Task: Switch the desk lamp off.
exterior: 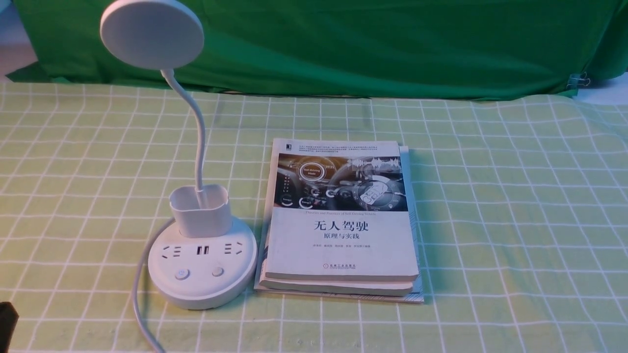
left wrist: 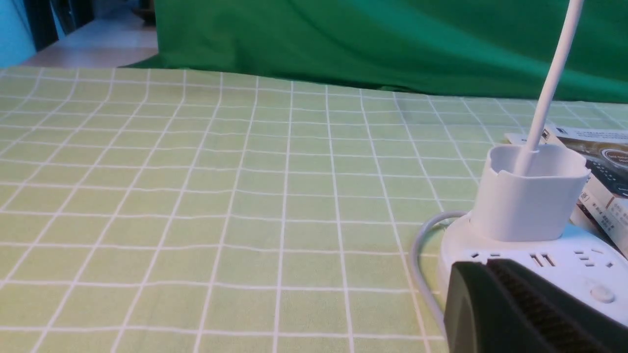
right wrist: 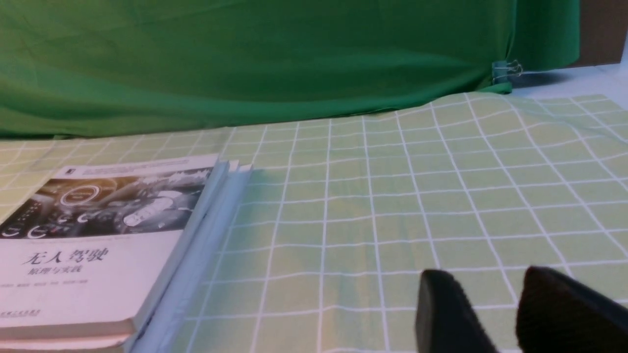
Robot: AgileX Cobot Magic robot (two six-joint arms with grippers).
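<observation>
The white desk lamp stands at the left of the table, with its round disc head (exterior: 152, 32) high up, a bendy gooseneck (exterior: 198, 142), a pen cup (exterior: 201, 213) and a round base (exterior: 203, 284). The base has sockets and two buttons (exterior: 182, 274) (exterior: 217, 271). I cannot tell whether the lamp is lit. My left gripper (left wrist: 486, 262) is shut and empty, and sits low, near the base (left wrist: 564, 255) but apart from it. Only a black tip of my left gripper (exterior: 6, 321) shows in the front view. My right gripper (right wrist: 483, 279) is open and empty above the cloth.
A stack of books (exterior: 341, 230) lies just right of the lamp base and also shows in the right wrist view (right wrist: 98, 255). The lamp's white cord (exterior: 140, 294) runs from the base toward the front edge. A green checked cloth (exterior: 515, 220) covers the table, and a green backdrop (exterior: 368, 44) hangs behind.
</observation>
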